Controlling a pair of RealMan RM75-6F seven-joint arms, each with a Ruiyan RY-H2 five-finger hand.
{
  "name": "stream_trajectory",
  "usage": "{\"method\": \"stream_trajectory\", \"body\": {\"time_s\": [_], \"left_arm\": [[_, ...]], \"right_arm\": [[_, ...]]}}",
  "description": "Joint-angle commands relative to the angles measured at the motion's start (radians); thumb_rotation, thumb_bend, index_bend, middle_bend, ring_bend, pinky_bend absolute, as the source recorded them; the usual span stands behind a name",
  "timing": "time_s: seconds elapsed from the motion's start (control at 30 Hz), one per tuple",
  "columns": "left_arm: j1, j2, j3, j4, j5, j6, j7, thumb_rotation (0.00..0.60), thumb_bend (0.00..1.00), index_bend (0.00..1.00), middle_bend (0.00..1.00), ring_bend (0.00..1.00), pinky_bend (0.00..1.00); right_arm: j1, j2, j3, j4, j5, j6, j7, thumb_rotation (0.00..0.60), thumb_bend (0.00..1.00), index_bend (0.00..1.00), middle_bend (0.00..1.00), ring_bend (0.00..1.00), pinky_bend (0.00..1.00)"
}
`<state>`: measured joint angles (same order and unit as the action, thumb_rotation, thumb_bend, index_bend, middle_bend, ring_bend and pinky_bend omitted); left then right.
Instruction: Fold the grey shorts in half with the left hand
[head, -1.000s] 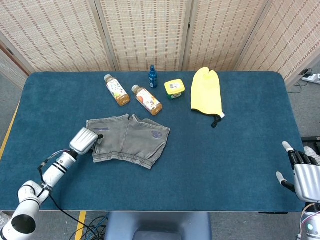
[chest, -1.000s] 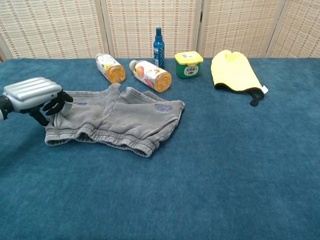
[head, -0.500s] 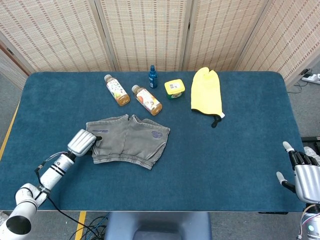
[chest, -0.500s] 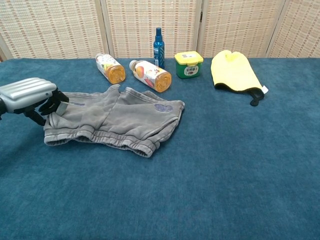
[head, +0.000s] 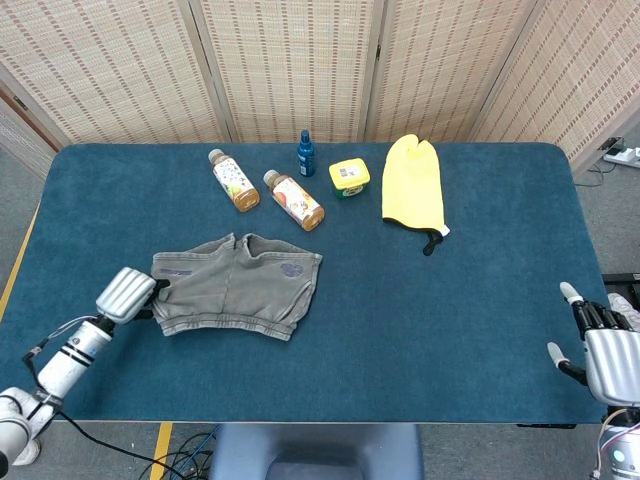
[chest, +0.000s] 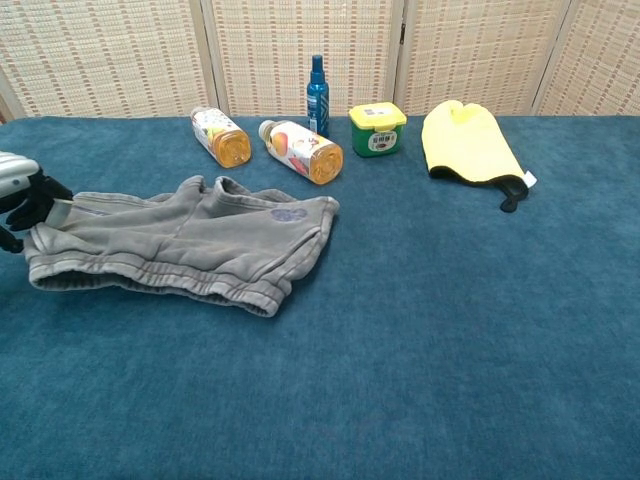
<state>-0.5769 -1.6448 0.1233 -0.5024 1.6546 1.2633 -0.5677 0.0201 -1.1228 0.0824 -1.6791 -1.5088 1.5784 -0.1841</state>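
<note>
Shorts: the grey shorts (head: 232, 287) are laid flat near the table's (head: 420, 330) left front part, long axis running left to right along the front edge; the waistband is turned to the front edge, the leg openings to the rear.
Left hand: the left hand (head: 126, 294) is seen at the shorts' left end, its dark fingers (chest: 30, 200) closed on the waistband corner.
Right hand: the right hand (head: 605, 350) is held past the table's right front corner, fingers apart, nothing in it.
Containers: two bottles (head: 233, 180) (head: 294, 200) are laid on their sides near the rear edge, orange liquid inside; a blue spray bottle (head: 306, 154) stands upright beside them, contents not discernible; a lidded yellow-green tub (head: 348, 177) stands just right of it, contents hidden.
Mitt: a yellow mitt (head: 414, 190) is laid flat toward the right rear.
Change: compared with a second ago, the shorts have been dragged toward the left edge and stretched longer; the left hand has been drawn back leftward with them.
</note>
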Motion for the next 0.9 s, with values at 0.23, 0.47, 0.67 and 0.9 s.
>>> {"method": "stream_trajectory", "body": {"time_s": [0.23, 0.47, 0.67, 0.9], "left_arm": [[0.079, 0.172, 0.016, -0.164, -0.026, -0.008, 0.100, 0.600, 0.47, 0.71, 0.86, 0.77, 0.83], [0.072, 0.241, 0.005, -0.322, 0.008, 0.043, 0.196, 0.600, 0.46, 0.70, 0.86, 0.76, 0.83], [0.002, 0.271, -0.025, -0.471, 0.058, 0.046, 0.314, 0.600, 0.46, 0.70, 0.86, 0.76, 0.82], [-0.109, 0.301, -0.075, -0.625, 0.102, -0.011, 0.431, 0.600, 0.46, 0.70, 0.86, 0.76, 0.82]], "right_arm": [[0.007, -0.010, 0.003, 0.019, -0.017, 0.002, 0.030, 0.600, 0.24, 0.08, 0.27, 0.31, 0.32], [0.005, -0.020, -0.004, 0.041, -0.031, 0.007, 0.057, 0.600, 0.24, 0.08, 0.27, 0.31, 0.32], [-0.004, -0.010, -0.004, 0.044, -0.036, 0.025, 0.069, 0.600, 0.24, 0.08, 0.27, 0.31, 0.32], [-0.025, -0.002, -0.009, 0.041, -0.032, 0.047, 0.072, 0.600, 0.24, 0.08, 0.27, 0.31, 0.32]]}}
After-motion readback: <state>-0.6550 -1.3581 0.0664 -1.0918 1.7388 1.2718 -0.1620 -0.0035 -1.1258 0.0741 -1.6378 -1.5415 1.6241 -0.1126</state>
